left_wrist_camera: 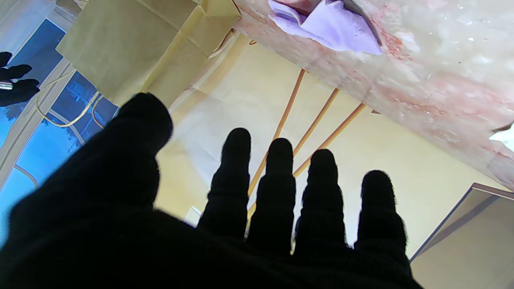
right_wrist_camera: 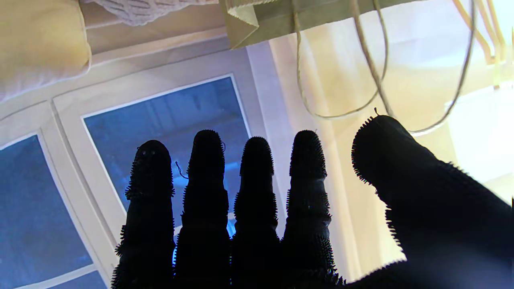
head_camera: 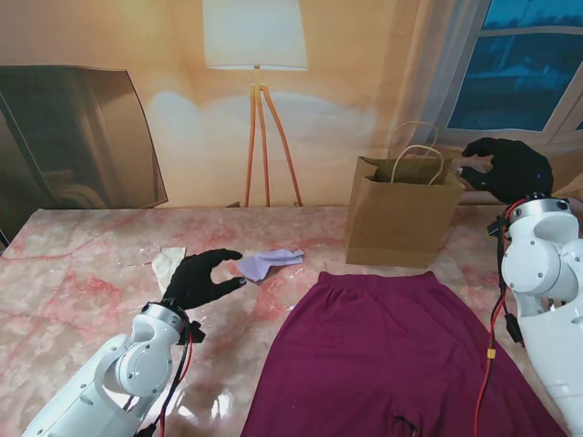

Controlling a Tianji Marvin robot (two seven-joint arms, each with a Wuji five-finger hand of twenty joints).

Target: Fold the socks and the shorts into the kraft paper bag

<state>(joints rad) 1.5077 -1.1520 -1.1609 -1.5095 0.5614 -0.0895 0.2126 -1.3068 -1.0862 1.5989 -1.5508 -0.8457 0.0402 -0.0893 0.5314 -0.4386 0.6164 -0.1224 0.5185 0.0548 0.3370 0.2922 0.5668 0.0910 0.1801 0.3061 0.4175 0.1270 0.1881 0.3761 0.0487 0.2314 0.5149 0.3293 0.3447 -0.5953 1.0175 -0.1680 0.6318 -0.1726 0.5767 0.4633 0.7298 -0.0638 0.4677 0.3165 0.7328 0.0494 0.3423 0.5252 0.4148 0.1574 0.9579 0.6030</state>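
Marble table (head_camera: 73, 264): work surface.
Maroon shorts (head_camera: 392, 346): spread flat, near right, unfolded, ready for folding.
Kraft paper bag (head_camera: 401, 214): upright, far right, mouth open to receive.
Right hand (head_camera: 510, 168): fingers spread, holding nothing, beside the bag's handles.
Left hand (head_camera: 202, 279): released, just beside the lavender sock (head_camera: 267, 263), apparently reaching

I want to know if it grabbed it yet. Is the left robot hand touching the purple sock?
Apart. In the left wrist view the left robot hand spreads its open fingers with nothing between them, and the purple sock lies on the table well beyond them.
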